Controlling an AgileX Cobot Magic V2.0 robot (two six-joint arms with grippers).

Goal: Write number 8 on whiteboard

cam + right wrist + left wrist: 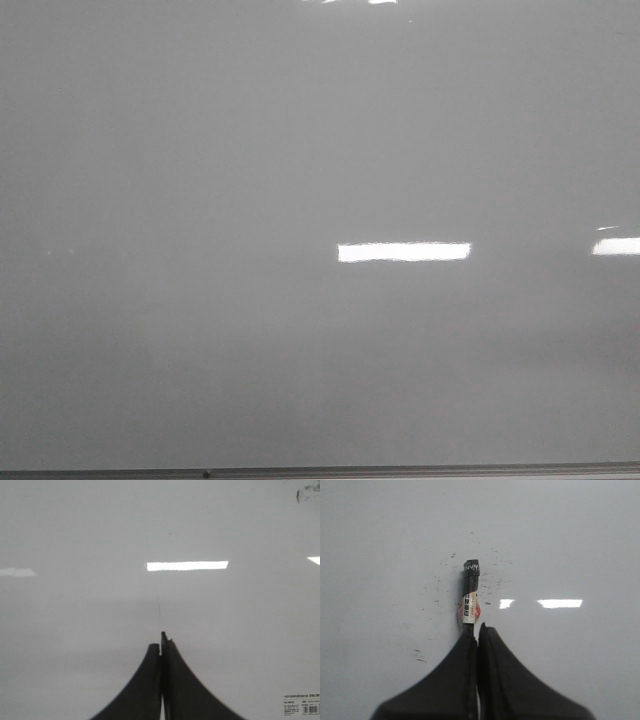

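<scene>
The whiteboard [200, 200] is filling the front view, glossy grey, with its thin frame edge [400, 471] running along the bottom; no drawn figure is showing on it there. In the left wrist view, the left hand [478, 630] is gripping a marker [469, 597], its black end pointing away over the board among faint dark specks [492, 580]. In the right wrist view, the right hand [161, 642] is sitting closed and empty over the board, near a small printed label [301, 706].
</scene>
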